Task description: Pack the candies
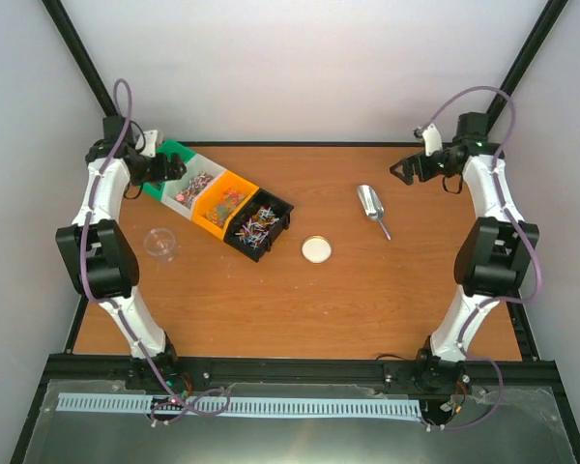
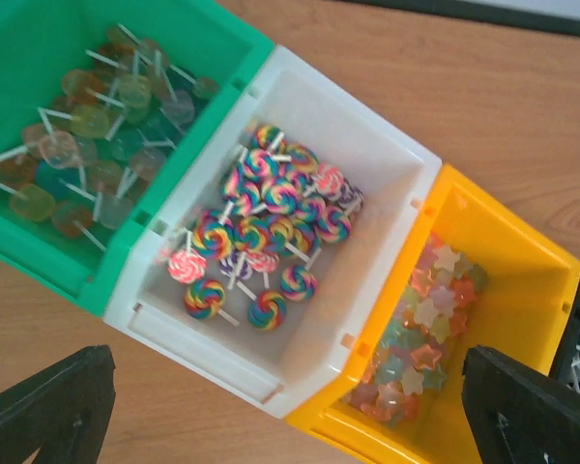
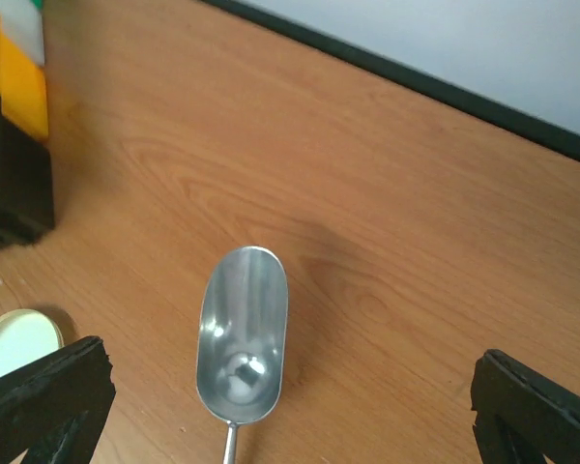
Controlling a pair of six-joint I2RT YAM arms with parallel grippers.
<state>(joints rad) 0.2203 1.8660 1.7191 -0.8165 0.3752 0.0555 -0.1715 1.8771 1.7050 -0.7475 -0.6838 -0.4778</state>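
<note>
At the far left of the table, the left gripper partly covers the green bin seen from above. Its own camera crops that bin's far corner and shows only a sliver of the black bin. The right wrist view cuts off the handle of the scoop and half hides the round lid. The candies all lie in the four joined bins. Clear flat lollipops fill the green one, and rainbow swirl lollipops lie in the white bin. Pastel stars are in the yellow bin, and multicoloured sticks are in the black one. A clear cup stands just near of the bins, its inside too faint to read. Both the left gripper and the right gripper are spread wide, holding nothing, the right one hanging above the scoop's bowl.
</note>
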